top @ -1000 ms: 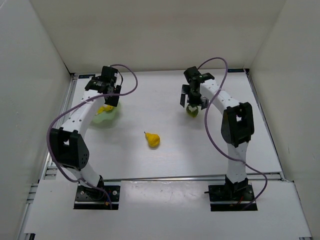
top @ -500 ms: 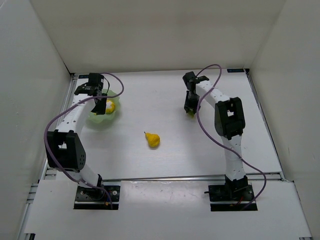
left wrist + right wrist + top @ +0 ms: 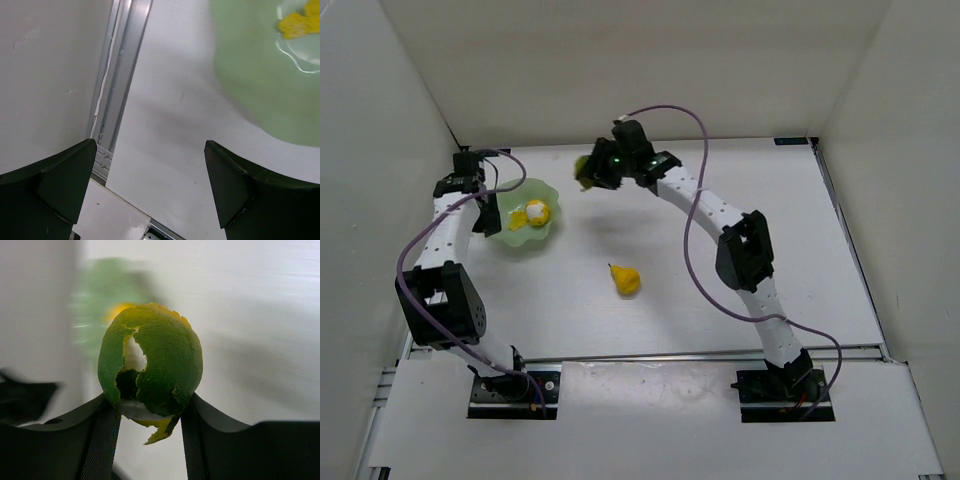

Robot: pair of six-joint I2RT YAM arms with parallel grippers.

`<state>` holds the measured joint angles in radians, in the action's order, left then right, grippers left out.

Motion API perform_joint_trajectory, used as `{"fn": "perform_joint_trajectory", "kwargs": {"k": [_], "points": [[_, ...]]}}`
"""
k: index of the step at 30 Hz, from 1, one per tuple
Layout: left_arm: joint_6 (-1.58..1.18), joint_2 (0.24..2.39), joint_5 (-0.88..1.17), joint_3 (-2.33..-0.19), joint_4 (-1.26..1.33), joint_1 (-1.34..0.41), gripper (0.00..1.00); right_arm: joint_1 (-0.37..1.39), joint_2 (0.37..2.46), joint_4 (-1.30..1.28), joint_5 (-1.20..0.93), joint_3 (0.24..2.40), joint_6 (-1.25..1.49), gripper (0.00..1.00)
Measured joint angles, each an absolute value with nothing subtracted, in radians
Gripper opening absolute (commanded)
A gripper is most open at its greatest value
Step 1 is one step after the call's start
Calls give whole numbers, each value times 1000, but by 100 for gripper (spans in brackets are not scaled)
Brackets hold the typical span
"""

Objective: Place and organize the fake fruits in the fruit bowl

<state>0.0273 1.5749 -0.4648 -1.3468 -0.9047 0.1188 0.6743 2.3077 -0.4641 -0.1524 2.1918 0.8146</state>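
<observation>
The pale green fruit bowl (image 3: pixel 510 238) stands at the back left, with a yellow-and-white fruit (image 3: pixel 535 212) lying in it. On the table's middle lies the yellow pear (image 3: pixel 625 280). My right gripper (image 3: pixel 594 172) is shut on the olive-green fruit (image 3: pixel 583 168), held in the air just right of the bowl. In the right wrist view this green fruit (image 3: pixel 160 357) sits between the pads of that gripper (image 3: pixel 150 402), with the bowl (image 3: pixel 97 290) blurred behind it. My left gripper (image 3: pixel 480 200) stands open and empty at the bowl's left edge, and its wrist view shows the bowl (image 3: pixel 255 90) to the upper right.
White walls enclose the table on three sides. A metal rail (image 3: pixel 117 85) runs along the left edge, close to my left gripper (image 3: pixel 150 170). My right arm (image 3: pixel 710 210) arches across the back of the table.
My right gripper shut on the green fruit at the back right, lifted it and swung left toward the bowl. My left gripper drew back left from above the bowl, still open.
</observation>
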Motion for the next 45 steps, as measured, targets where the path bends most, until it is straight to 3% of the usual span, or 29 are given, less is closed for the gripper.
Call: {"fn": "perform_joint_trajectory", "kwargs": {"k": [7,10,14,17,18,21,22,31,35,39,45], "points": [[-1,1587,-408,-1347,-902,226,100,841,2503,-23,-263,2353,1228,28],[-5,1594,-392,-1347,-891,233,100,871,2609,52,-249,2375,1378,28],[-6,1601,-365,-1347,-881,248,100,886,2698,53,-204,2374,1505,36],[-8,1603,-349,-1350,-878,263,100,886,2711,55,-178,2374,1547,53],[-8,1605,-346,-1351,-876,266,100,886,2711,63,-174,2374,1556,63],[-8,1607,-336,-1352,-873,272,100,883,2711,94,-167,2379,1569,83],[-8,1608,-331,-1352,-873,272,100,883,2711,99,-168,2379,1570,100],[-4,1612,-312,-1352,-867,272,100,883,2689,65,-244,2381,1463,100],[9,1612,-308,-1359,-867,266,100,883,2545,-50,-303,2289,1299,100],[45,1608,-297,-1375,-868,227,100,883,2252,-232,-286,2123,1068,100],[146,1606,-147,-1429,-920,62,100,807,1665,-426,32,1681,875,100]]}}
